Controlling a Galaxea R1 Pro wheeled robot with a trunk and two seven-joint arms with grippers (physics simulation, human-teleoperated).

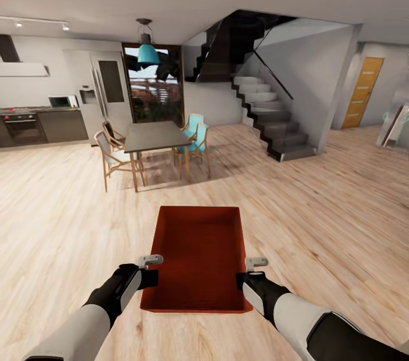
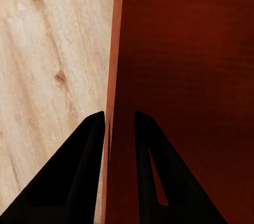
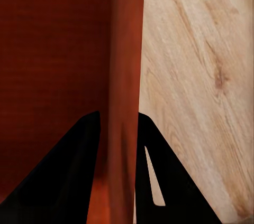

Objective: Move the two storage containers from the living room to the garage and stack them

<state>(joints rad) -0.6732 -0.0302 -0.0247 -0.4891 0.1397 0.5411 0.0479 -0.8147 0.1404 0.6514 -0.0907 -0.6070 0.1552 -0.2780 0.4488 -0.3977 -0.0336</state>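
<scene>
I hold one bin [image 1: 199,259] in front of my trunk, above the wood floor [image 1: 318,225], with the dining table [image 1: 154,137] beyond its far wall and the stairs [image 1: 272,122] further off to that table's right. I am in transit; judged from the plank floor and kitchen, this is not yet the garage.

Left gripper [image 1: 149,270]: closed on the bin's left wall. In the left wrist view one finger [image 2: 74,176] lies outside the wall and the other inside, with the thin rim [image 2: 112,102] between them.

Right gripper [image 1: 250,271]: closed on the bin's right wall in the same manner. The right wrist view shows the wall [image 3: 126,76] pinched between the two fingers [image 3: 69,176], plank floor on the outer side.

Both grips sit near the bin's near end, so most of its length hangs forward of my hands.

Handling judgement: the bin appears empty and thin-walled, so likely light. The walls look stiff; they show no bowing at the pinch. The surface is plain and smooth, so slip along the wall is possible if the grip eases. With the hold behind the middle, the far end may dip; I judge that even height on both sides matters most. Whether the bin is perfectly level I cannot tell
</scene>
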